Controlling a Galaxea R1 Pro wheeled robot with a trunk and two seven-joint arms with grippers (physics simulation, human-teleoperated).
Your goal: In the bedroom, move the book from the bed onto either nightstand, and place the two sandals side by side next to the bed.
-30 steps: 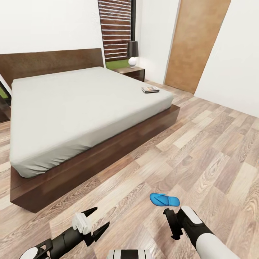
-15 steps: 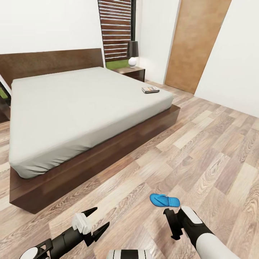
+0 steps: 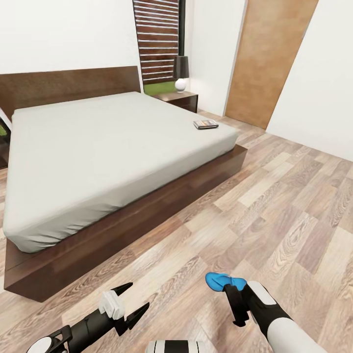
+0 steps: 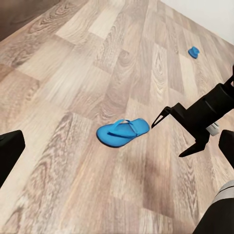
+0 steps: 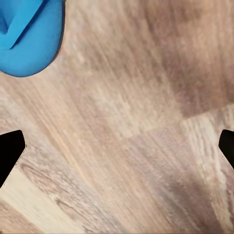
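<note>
One blue sandal point(image 3: 223, 281) lies flat on the wood floor just beyond my right gripper point(image 3: 232, 305), whose open fingers partly cover its near end. From the right wrist view the sandal point(image 5: 28, 34) is ahead of the open fingers, untouched. In the left wrist view that sandal point(image 4: 122, 131) is beside the right gripper point(image 4: 170, 137), and a second sandal point(image 4: 194, 51) lies far off on the floor. My left gripper point(image 3: 138, 294) hangs open and empty over the floor. The book point(image 3: 205, 124) rests near the bed's point(image 3: 98, 147) far right corner. A nightstand point(image 3: 179, 99) stands behind it.
A black-shaded lamp point(image 3: 181, 72) stands on the nightstand under a slatted window point(image 3: 158, 39). A brown door point(image 3: 267, 59) is in the back right wall. The bed's dark frame point(image 3: 122, 228) runs along the left of the open wood floor point(image 3: 274, 206).
The whole view has shifted a little: the bed slid left and the sandal now sits closer to my right gripper, partly behind it. Both grippers keep their place in the picture.
</note>
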